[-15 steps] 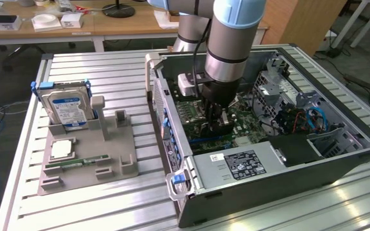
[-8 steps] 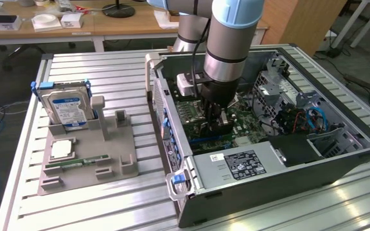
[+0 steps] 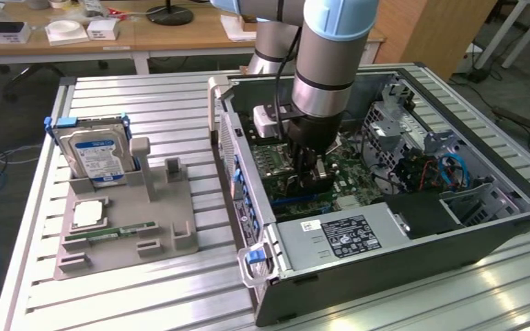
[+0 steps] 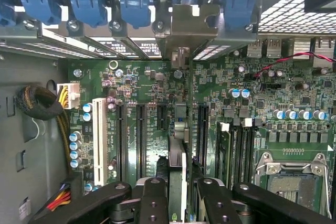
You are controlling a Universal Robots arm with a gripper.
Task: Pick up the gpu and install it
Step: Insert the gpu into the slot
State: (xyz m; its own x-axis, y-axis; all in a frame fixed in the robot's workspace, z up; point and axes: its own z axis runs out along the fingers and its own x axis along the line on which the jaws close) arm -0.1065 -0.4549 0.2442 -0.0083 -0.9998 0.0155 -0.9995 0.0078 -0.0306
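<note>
Sadly, no writing can be read: the hard drive [image 3: 99,155] carries a blue-white label and the power supply [image 3: 344,234] a black one with tiny print. Inside the computer case [image 3: 413,269], the gripper [image 4: 181,200] is clamped on the gpu [image 4: 178,150], which stands edge-on between its fingers, above the motherboard [image 4: 142,87] slots.

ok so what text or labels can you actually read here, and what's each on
No text reads clearly anywhere.
Blue-and-white label on the boxy silver hard drive: print too small to read.
Black label on the grey metal power supply box: white print, too blurred.
White lettering on the green motherboard beside the slots: too blurred.
</note>
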